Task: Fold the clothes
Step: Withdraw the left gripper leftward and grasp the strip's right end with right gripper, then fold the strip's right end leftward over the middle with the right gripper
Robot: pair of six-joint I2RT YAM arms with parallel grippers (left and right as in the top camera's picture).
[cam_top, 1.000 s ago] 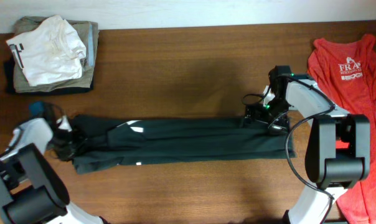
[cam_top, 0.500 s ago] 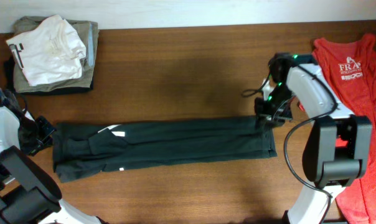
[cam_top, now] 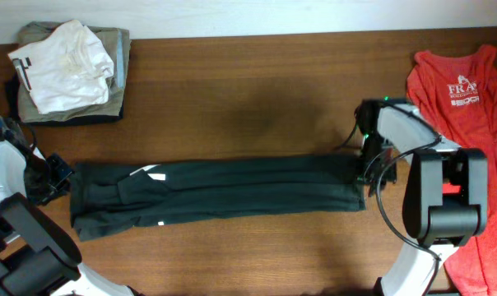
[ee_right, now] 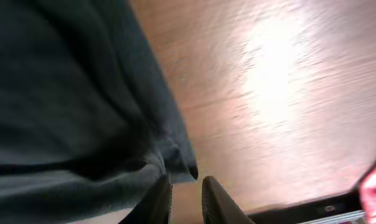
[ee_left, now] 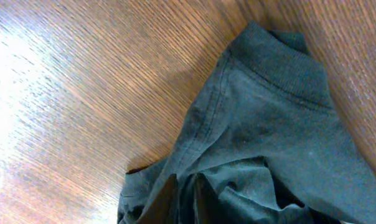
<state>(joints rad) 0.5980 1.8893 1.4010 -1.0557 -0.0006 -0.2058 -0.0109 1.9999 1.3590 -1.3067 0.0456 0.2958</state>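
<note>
Your left fingers [ee_left: 172, 200] hold nothing, above the desk's [cam_top: 232, 90] left; right fingers [ee_right: 208, 198] near-closed, grip can't tell.

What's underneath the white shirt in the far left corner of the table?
A folded khaki garment lies directly under the white shirt, with a dark layer showing at the pile's bottom edge. Anything further inside the stack is covered.

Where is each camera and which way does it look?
Overhead: above the table, looking straight down; left arm and right arm show, flanking the dark top.
Left wrist: on the left arm, looking down at the top's ribbed edge; its fingers show.
Right wrist: on the right arm, looking down at the top's corner; its fingers show.
All share: the dark top.
</note>
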